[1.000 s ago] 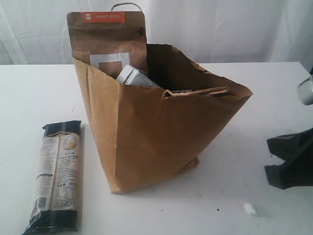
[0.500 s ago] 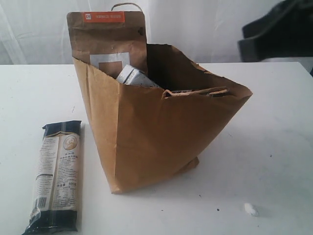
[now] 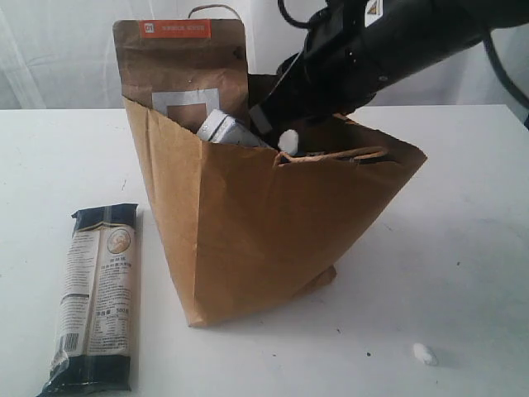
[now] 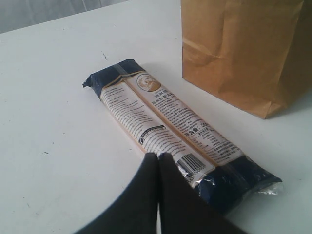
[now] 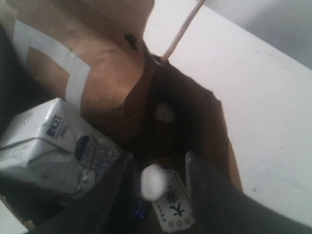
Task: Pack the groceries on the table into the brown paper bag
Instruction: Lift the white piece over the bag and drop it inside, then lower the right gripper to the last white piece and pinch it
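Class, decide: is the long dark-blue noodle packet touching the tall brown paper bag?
Apart. The exterior view shows bare white table between the dark-blue noodle packet and the brown paper bag; the left wrist view shows the same gap.

Half-seen — bag contents
The tall kraft-brown paper bag (image 3: 248,240) hides the lower part of the brown orange-labelled pouch (image 3: 182,66) and most of a silver packet (image 3: 225,128); a white round thing (image 5: 153,181) at the right gripper (image 5: 158,157) is blurred.
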`<state>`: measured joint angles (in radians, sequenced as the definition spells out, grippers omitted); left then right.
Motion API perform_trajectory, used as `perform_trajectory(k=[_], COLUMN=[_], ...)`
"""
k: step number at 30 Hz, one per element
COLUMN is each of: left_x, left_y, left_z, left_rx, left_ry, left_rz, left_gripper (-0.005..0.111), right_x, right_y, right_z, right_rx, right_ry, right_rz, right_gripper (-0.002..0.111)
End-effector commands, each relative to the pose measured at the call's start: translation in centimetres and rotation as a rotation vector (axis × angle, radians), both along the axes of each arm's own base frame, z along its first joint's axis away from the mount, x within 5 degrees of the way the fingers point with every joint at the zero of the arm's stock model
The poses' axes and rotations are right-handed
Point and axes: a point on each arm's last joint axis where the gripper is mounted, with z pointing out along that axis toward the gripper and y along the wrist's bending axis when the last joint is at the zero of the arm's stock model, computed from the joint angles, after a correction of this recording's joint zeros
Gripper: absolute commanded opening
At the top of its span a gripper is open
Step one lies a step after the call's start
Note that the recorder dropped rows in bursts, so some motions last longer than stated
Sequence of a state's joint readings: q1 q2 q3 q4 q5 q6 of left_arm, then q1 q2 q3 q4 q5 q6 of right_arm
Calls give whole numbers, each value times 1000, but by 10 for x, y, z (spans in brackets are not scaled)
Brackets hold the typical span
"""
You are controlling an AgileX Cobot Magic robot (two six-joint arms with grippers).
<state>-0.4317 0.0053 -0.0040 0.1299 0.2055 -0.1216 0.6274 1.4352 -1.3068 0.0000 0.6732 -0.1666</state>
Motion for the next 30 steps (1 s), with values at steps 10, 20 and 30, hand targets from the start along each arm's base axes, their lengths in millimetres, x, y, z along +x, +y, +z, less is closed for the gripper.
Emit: perform_trajectory(k=[10, 20, 30], left_x=[0, 0, 0], left_y=[0, 0, 0], left_z=[-1, -1, -1], left_rx=[-8, -8, -8], left_ry=[0, 0, 0], left_rz=[5, 5, 5], left_gripper=[0, 0, 0], right_x=[-43, -125, -158], right_y=[-41, -125, -148], right_z=[57, 64, -21], right_rx=[101, 23, -68], right_ry=[-169, -188, 90], right_rz=[-91, -322, -424], right_gripper=[58, 58, 58])
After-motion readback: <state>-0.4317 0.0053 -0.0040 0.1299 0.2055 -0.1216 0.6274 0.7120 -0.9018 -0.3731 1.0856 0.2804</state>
